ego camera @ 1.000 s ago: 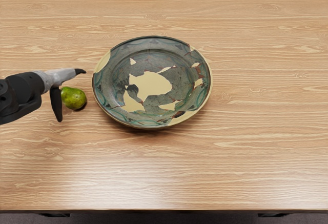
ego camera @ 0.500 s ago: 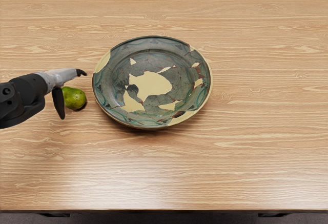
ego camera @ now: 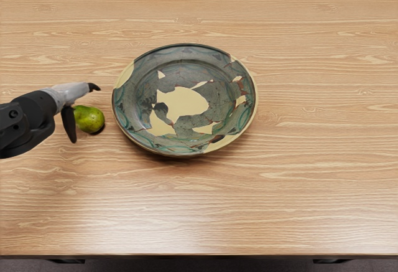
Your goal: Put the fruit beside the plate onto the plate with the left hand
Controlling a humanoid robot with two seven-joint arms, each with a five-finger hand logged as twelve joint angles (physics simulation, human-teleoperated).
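A small green fruit (ego camera: 89,119) lies on the wooden table just left of the plate (ego camera: 242,122), a wide round dish with a teal, grey and cream pattern. My left hand (ego camera: 79,110) comes in from the left edge and hovers at the fruit's left side. One dark-tipped finger (ego camera: 93,87) points right above the fruit, and the thumb hangs down beside it on the left. The fingers are spread and hold nothing. The fruit's left edge is partly hidden behind the thumb. The right arm does not show.
The wooden table (ego camera: 298,191) stretches wide to the right of and in front of the plate. Its front edge runs along the bottom of the picture.
The left hand has shifted only slightly, drawing back a little to the left over the last half second. The fruit and the plate have not moved.
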